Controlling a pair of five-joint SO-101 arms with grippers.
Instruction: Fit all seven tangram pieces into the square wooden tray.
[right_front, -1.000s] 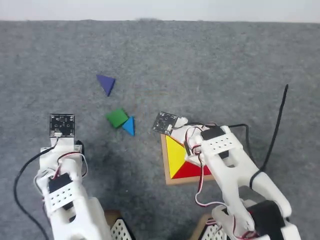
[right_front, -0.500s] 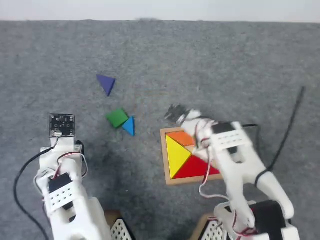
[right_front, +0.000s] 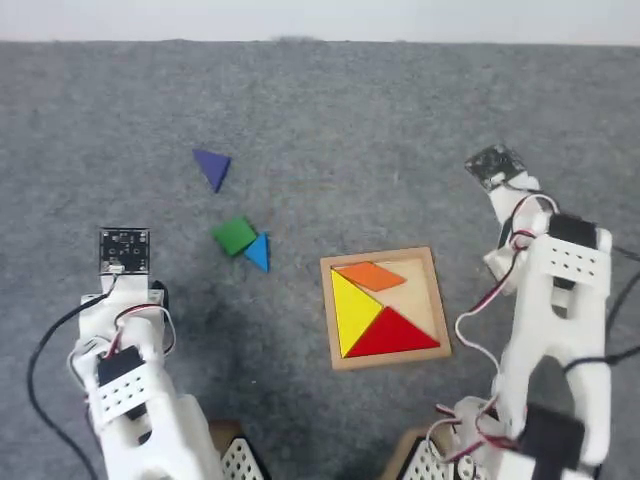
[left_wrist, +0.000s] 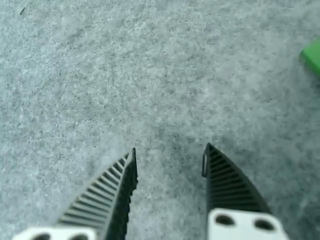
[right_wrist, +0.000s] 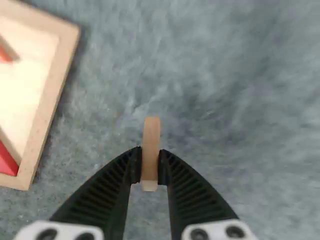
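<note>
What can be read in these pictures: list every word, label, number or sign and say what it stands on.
No readable text anywhere.
Dark board on the left arm: tiny marks, too small to read.
Dark board on the right arm: likewise too small.
Tangram pieces, wooden tray and the tan piece in the right gripper: bare, no print.

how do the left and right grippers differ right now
The left gripper is open and empty; the right gripper is shut on a thin tan wooden piece. The left sits well away from the square wooden tray; the right is close beside it. Both are above grey carpet.
</note>
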